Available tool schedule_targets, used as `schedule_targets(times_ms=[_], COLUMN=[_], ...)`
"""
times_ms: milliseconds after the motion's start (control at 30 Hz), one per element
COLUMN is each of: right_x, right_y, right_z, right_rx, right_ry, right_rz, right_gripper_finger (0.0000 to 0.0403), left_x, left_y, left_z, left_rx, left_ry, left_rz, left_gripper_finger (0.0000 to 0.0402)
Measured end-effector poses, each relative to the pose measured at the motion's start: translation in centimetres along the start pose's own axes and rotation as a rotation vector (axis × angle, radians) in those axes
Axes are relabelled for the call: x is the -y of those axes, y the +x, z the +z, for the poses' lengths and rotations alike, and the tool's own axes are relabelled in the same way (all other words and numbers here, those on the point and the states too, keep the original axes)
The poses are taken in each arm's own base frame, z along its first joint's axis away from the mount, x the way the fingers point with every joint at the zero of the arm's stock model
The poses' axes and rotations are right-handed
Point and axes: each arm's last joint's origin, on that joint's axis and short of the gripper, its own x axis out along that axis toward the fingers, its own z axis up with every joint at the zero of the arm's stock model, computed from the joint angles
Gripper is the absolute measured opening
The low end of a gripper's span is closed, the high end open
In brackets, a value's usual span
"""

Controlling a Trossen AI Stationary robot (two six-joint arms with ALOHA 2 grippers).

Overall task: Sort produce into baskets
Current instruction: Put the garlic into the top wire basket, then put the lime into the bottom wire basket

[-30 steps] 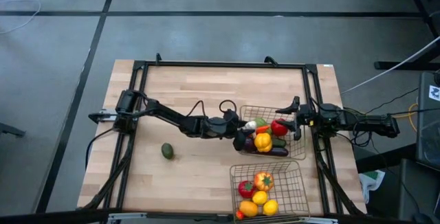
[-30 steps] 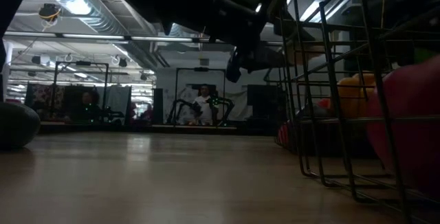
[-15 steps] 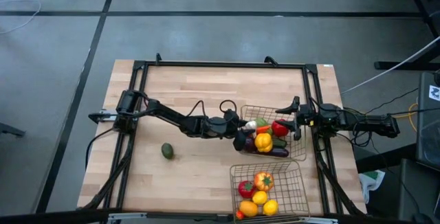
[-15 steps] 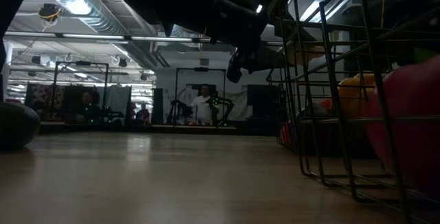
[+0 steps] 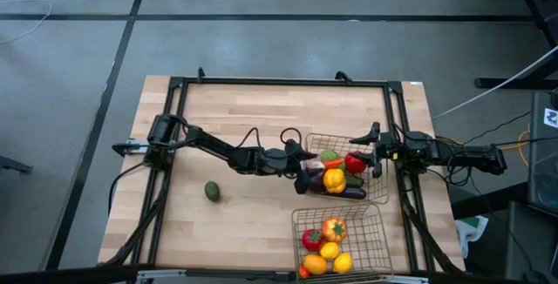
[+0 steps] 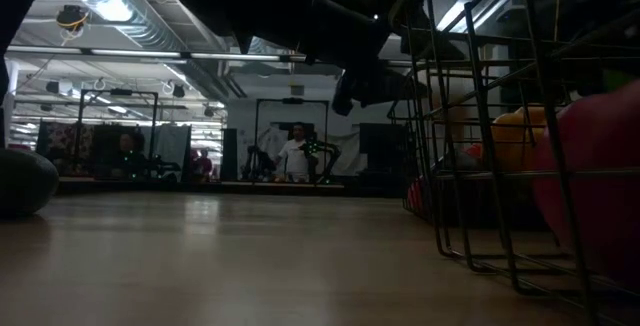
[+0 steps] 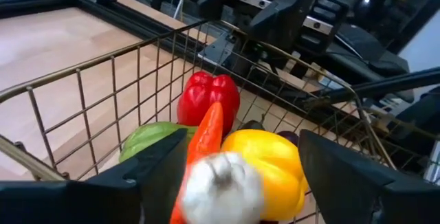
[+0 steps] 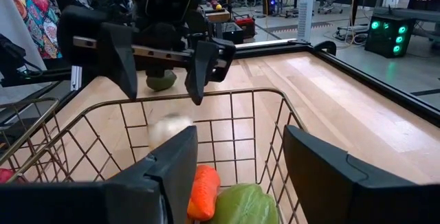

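We're at the rim of the far basket, with the left gripper poised over its table-side edge, jaws standing apart, and a white garlic hanging just below them, clear of both fingers — released, by our reading, and on its way in. From the left wrist the garlic sits above a red pepper, an orange carrot-like piece, a green piece and a yellow pepper, already piled inside. The right gripper waits at the opposite edge of that basket, jaws parted with nothing between them. The near basket holds tomatoes and lemons. One green avocado lies alone on the table, well apart from both baskets. We judge that it comes next: light, hard plastic, smooth and rounded, so likely to roll or squirt out of a pinch; best taken across its widest part from above. The garlic looks equally light, and may bounce off the heap.
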Motion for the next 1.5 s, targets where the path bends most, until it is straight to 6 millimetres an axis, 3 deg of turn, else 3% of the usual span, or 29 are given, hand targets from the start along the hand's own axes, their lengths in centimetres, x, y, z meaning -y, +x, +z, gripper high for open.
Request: schedule_targets(times_ms=[300,567,767,967,1067,1233,1500], right_x=[0.0,0.0,0.0,0.0,0.0,0.0,0.0], right_y=[0.0,0.0,0.0,0.0,0.0,0.0,0.0], right_z=[0.0,0.0,0.0,0.0,0.0,0.0,0.0], right_rx=[0.0,0.0,0.0,0.0,0.0,0.0,0.0], right_ry=[0.0,0.0,0.0,0.0,0.0,0.0,0.0], right_rz=[0.0,0.0,0.0,0.0,0.001,0.001,0.0], right_gripper_finger=[0.0214,0.0214,0.0214,0.0214,0.0214,0.0214,0.0214], left_x=[0.3,1.4,1.7,1.7,1.3,0.2,-1.1], left_y=[-0.2,-2.8,-6.8,-12.3,-15.0,-18.8,-23.3], left_z=[0.4,4.7,8.5,12.8,13.8,13.9,11.6], left_rx=[0.027,0.073,0.006,-0.001,-0.05,-0.196,-0.434], left_ry=[0.102,0.186,0.236,0.229,0.212,0.051,-0.545], left_rz=[-0.02,-0.033,-0.008,0.005,0.04,0.119,0.402], left_gripper_finger=[0.0311,0.0311,0.0313,0.0313,0.0313,0.0313,0.0339])
